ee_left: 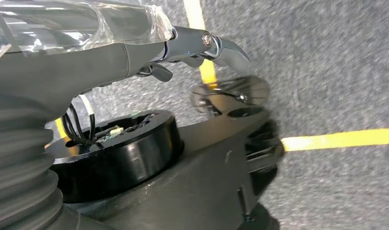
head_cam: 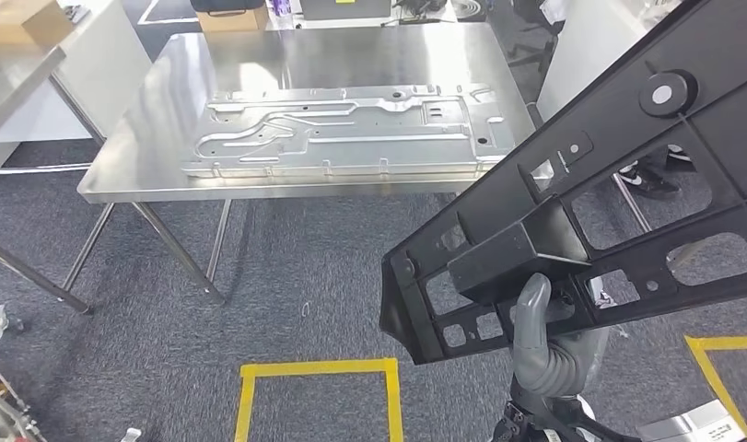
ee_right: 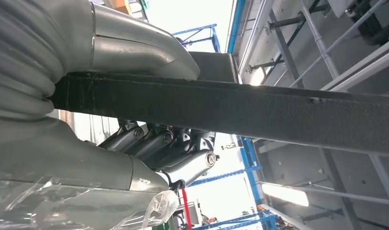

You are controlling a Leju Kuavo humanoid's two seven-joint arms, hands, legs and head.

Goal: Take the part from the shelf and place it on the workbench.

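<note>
My right hand [head_cam: 541,337] grips a large black plastic frame part [head_cam: 618,110] by its lower edge and holds it tilted in the air at the right, short of the table. In the right wrist view the thumb [ee_right: 135,52] lies on one side of the part's black edge [ee_right: 278,115] and the fingers [ee_right: 159,143] curl on the other. The steel workbench [head_cam: 351,55] stands ahead, with a silver stamped metal panel [head_cam: 351,129] lying flat on it. My left hand [ee_left: 135,48] hangs over the grey carpet and holds nothing.
A yellow tape square [head_cam: 319,368] marks the carpet in front of the bench, and more tape [head_cam: 719,359] lies at the right. A second table with a cardboard box [head_cam: 24,18] stands at the far left. A person's shoe [head_cam: 646,180] shows behind the part.
</note>
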